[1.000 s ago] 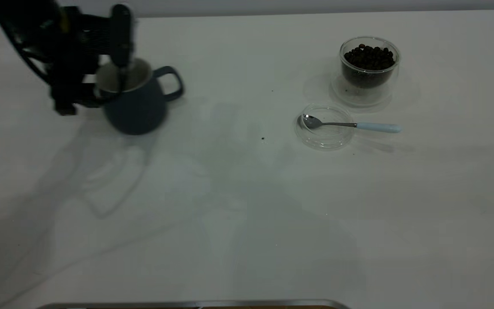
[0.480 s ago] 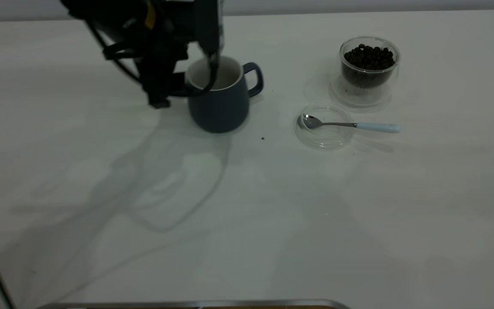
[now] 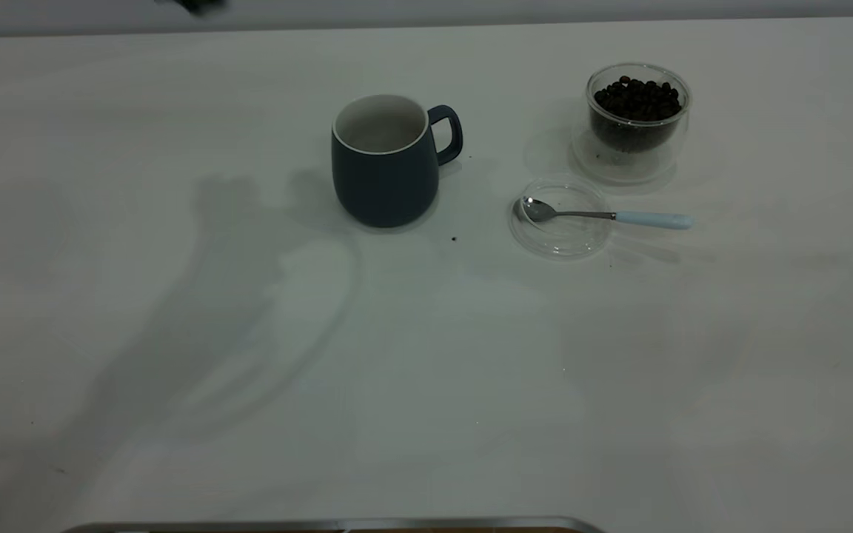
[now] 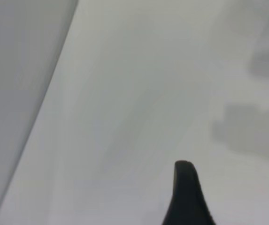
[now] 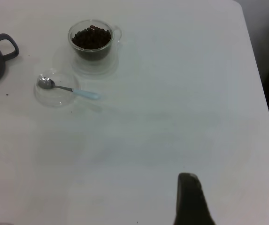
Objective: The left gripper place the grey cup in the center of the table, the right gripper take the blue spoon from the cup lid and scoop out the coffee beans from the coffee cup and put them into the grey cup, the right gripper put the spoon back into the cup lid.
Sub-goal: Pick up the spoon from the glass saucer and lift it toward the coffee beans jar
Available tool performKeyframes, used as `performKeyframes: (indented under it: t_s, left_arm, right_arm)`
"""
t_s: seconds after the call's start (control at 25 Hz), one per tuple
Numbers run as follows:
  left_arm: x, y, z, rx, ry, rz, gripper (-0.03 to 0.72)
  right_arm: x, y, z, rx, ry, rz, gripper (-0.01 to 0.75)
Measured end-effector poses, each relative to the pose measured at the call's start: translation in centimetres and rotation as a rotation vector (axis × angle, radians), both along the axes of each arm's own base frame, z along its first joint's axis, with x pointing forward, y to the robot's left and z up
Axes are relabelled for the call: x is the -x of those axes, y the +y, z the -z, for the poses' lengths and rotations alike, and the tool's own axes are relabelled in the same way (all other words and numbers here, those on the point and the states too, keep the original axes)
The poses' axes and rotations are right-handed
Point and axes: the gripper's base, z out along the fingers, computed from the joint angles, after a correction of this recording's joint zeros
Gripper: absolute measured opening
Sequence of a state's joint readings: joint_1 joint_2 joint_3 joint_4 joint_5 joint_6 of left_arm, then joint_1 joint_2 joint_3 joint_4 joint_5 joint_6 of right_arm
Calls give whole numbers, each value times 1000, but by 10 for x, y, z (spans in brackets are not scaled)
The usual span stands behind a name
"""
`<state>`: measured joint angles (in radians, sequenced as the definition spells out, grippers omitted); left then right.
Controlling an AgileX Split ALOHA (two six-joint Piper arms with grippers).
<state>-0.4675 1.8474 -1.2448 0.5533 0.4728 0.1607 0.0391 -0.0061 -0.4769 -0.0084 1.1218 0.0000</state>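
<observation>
The left end effector (image 4: pixel 187 194) has left the grey cup (image 3: pixel 386 161) and has gone up and away to the far left; the exterior view shows only a dark scrap of the arm at the far edge. Its wrist view shows one black finger over bare table near the edge, so I cannot tell if the fingers are apart or together. Half a second ago it was at the rim of the cup with its fingers apart.

The grey cup now stands free and upright near the middle of the table (image 3: pixel 426 385), a little to the far side, with the loop handle pointing right. It is rounded, matte and dark outside, white inside with a thin white rim.

The right end effector (image 5: pixel 190 199) hangs above the right part of the table, well apart from the things; only one finger shows, so its state also cannot be told.

Right of the cup lies the cup lid (image 3: pixel 560 217), a shallow clear glass disc. The blue spoon (image 3: pixel 604 215) rests in it, shiny metal bowl inside, pale handle sticking out right. Beyond it stands the coffee cup (image 3: pixel 637 122), clear double-walled glass, holding dark coffee beans (image 3: pixel 637 98).
</observation>
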Motion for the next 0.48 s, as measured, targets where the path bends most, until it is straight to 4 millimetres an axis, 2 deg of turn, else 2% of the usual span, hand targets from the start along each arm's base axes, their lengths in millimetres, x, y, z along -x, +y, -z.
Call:
performKeyframes:
  t_s: [0.24, 0.36, 0.48]
  left_arm:
    - [50, 36, -87, 72, -35, -319, 592]
    - [85, 52, -129, 157, -54, -404, 592]
    - [122, 68, -160, 234, -48, -460, 592]
  right_arm:
    - [0, 0, 0, 0, 0, 0, 507]
    - [0, 0, 0, 0, 0, 0, 507]
    - [0, 0, 0, 0, 0, 0, 507]
